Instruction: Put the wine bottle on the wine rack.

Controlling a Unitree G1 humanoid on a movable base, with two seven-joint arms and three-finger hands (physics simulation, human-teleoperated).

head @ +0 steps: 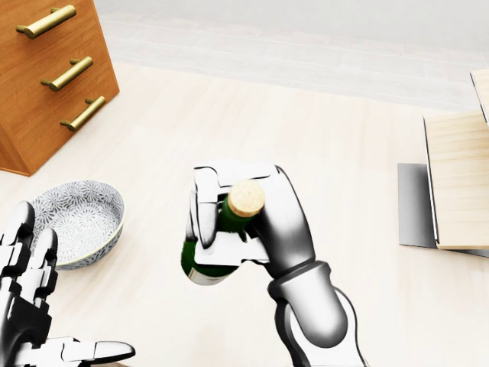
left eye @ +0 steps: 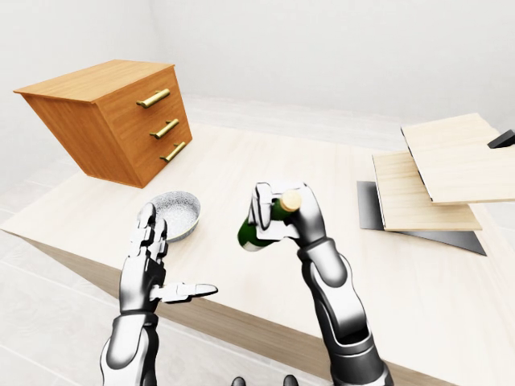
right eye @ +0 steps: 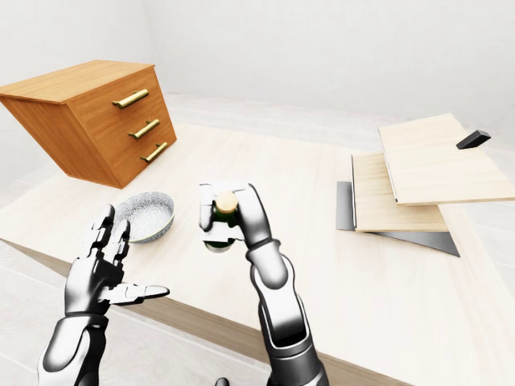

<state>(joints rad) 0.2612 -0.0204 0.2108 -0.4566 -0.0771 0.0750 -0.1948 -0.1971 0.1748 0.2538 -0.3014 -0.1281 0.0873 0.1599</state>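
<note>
Left-eye view: the right hand (left eye: 278,215) grips the wine bottle (left eye: 261,227) by its neck, clear of the counter (left eye: 241,161), cork tilted toward the camera; stacked wooden boards (left eye: 434,173) lie at right, a drawer chest (left eye: 113,121) at left.
Head view: the left hand (head: 30,306) hangs open and empty beside a patterned bowl (head: 76,218).
Right-eye view: no rack is plainly identifiable; the carry is under way, and next the bottle likely must travel right toward the boards
</note>
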